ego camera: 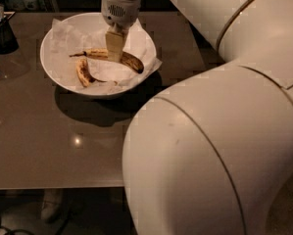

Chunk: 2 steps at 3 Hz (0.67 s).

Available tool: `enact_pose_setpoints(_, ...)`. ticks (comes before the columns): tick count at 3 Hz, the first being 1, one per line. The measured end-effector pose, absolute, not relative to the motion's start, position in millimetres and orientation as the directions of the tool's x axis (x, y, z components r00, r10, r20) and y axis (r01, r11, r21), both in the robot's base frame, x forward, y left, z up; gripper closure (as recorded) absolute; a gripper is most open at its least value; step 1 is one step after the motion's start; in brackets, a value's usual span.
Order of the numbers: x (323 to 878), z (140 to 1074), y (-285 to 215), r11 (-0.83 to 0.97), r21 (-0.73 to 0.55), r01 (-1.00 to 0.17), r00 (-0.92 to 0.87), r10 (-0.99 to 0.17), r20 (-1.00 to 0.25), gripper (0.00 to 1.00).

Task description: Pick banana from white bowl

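The likeliest failure, as I am judging it, is the tool ending up with a poor hold on the banana. It is sitting over the fruit's rounded middle, so an off-centre squeeze could be rolling the fruit aside or bruising it, and a lift could be dragging the crumpled paper out of the white bowl along with it. The shorter, browner banana is lying just beside, nearer the camera, and a sideways nudge could be knocking into it (whether the two are touching at the left end I am not able to say). Whether the tool is open or clamped I am also not able to tell. The banana is seen across the bowl, thin stem pointing left and dark tip right. The tool is hanging straight down from the arm directly over the banana's midsection, hiding that part, while the bowl is resting on the table
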<state>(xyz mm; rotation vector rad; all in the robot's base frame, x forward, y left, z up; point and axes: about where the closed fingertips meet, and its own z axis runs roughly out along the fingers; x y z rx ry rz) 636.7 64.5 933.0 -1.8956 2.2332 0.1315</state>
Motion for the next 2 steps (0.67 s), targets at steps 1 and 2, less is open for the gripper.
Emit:
enact_pose_setpoints(1,636.5,933.1,64.6,0.169,-0.067,-0.983,-0.151,-0.965,-0.216,1.0)
enact_pose_setpoints(2,610.7,945.1,77.5,0.156,-0.053,-0.986,-0.139,-0.961,-0.24,1.0)
